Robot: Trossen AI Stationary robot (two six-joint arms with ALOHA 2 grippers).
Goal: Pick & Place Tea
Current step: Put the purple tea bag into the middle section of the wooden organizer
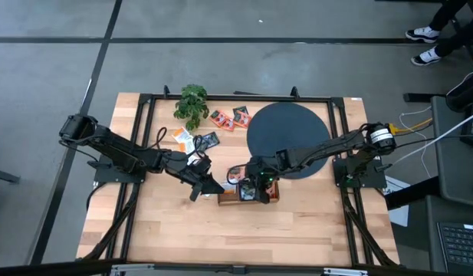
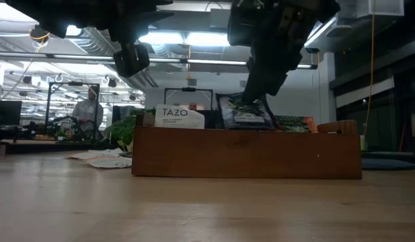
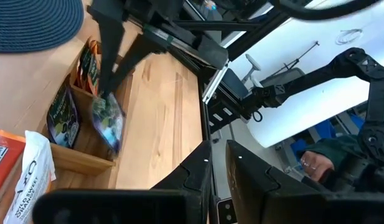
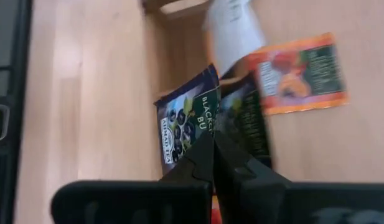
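Wooden box (image 2: 247, 153) fills the low view's foreground, standing on the table (image 1: 297, 230) with packets upright inside. Directly above it, the right gripper (image 1: 255, 186) has its fingers pressed together on the top edge of a dark tea packet (image 2: 244, 111), whose lower part already sits in the box between a white packet (image 2: 179, 116) on one side and an orange-and-green one (image 2: 294, 124) on the other. The right wrist view shows another dark packet (image 4: 182, 121) just beside the pinched one.

To finish this well, I judge the claw should sink straight down until the packet stands on the box floor, then spread without dragging its neighbours (they lean loosely).

Left gripper (image 1: 199, 184) hovers just beside the box, holding nothing, its fingers almost pressed together. More tea (image 1: 228, 119) lies well beyond the right claw, beside the black disc (image 1: 286, 138) and near the plant (image 1: 192, 103).
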